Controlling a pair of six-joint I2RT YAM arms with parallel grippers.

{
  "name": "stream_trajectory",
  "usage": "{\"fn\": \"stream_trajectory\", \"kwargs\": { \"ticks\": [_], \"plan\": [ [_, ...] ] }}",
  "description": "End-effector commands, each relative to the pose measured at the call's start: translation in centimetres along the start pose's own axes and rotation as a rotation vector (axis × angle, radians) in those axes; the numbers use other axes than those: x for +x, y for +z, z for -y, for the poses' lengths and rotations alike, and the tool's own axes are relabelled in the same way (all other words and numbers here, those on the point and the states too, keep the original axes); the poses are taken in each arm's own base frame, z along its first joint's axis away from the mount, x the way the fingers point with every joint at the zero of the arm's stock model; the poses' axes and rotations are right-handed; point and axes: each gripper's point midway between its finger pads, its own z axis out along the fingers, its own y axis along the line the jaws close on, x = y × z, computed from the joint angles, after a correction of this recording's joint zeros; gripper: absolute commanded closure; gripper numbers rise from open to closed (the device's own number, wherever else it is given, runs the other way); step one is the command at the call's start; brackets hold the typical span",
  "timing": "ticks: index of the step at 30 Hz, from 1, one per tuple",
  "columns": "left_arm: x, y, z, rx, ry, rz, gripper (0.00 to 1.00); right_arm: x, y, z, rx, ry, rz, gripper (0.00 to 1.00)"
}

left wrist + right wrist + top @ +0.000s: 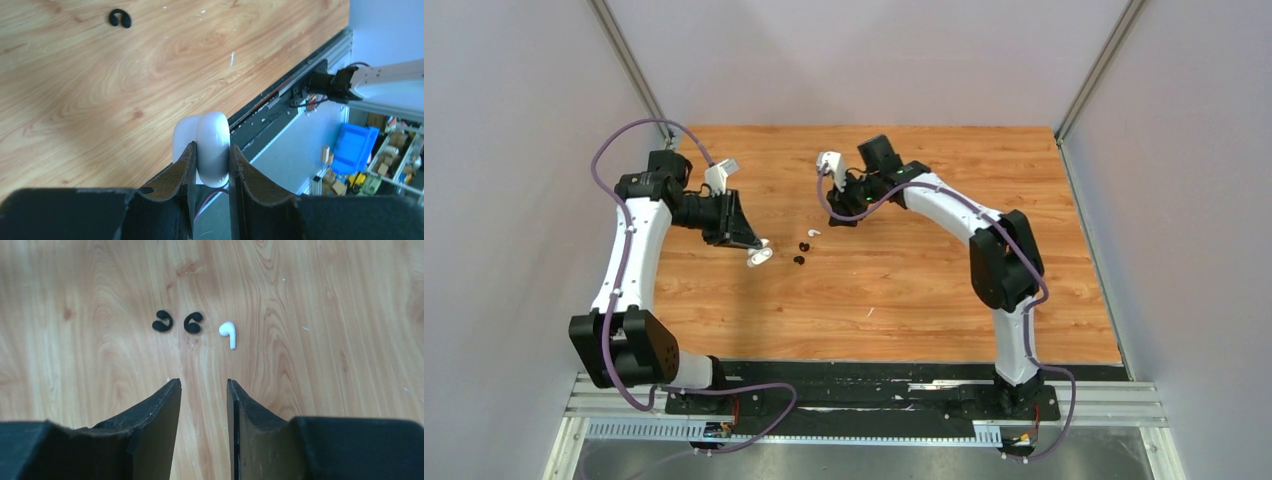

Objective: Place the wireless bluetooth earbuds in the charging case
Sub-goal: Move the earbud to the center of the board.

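Right claw: the right gripper (202, 385) had its jaws apart with nothing between them, hanging over bare wood and pointed at the earbud.
Left claw: the left gripper (211, 152) was clamped on the charging case (214, 131), gripping it by its sides, off to the left of the loose bits.
Earbud: one white earbud (228, 333) lay flat on the wooden table (325, 300), stem toward the claw, just beyond one fingertip rather than between the two.
Next to it: two little black C-shaped pieces (193, 322) sat just beside the bud. Probably rubber ear hooks, but too small to call.
Doing the pick well: I'd nudge sideways until the bud sat centred in the gap, come straight down, pinch the rounded head instead of the slippery stem, and stay off the black bits.
Hard to see: no second earbud showed anywhere. The case's sockets faced away from the wrist camera, so I couldn't tell if one was already in there.
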Motion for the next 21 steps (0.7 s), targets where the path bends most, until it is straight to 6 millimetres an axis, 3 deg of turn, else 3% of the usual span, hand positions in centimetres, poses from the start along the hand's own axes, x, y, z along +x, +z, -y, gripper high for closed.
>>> {"fn": "stream_trajectory", "kwargs": {
  "ticks": [1, 9, 13, 16, 21],
  "plan": [
    [-0.3, -1.4, -1.3, -0.070, -0.053, 0.076, 1.00, -2.4, 3.6, 1.6, 0.130, -0.032, 0.013, 0.62],
    [0.0, -2.0, -1.3, -0.074, -0.067, 0.104, 1.00, -0.4, 8.3, 3.2, 0.213, 0.022, -0.019, 0.58],
    [0.3, -2.0, -1.3, -0.075, -0.070, 0.104, 1.00, 0.0, 9.7, 4.1, 0.286, 0.061, -0.014, 0.52],
    [0.5, -2.0, -1.2, -0.073, -0.075, 0.101, 1.00, 0.4, 10.4, 4.7, 0.347, 0.083, -0.021, 0.54],
    [0.7, -1.9, -1.3, -0.072, -0.081, 0.100, 1.00, 0.6, 11.3, 3.8, 0.328, 0.133, -0.013, 0.56]
  ]
}}
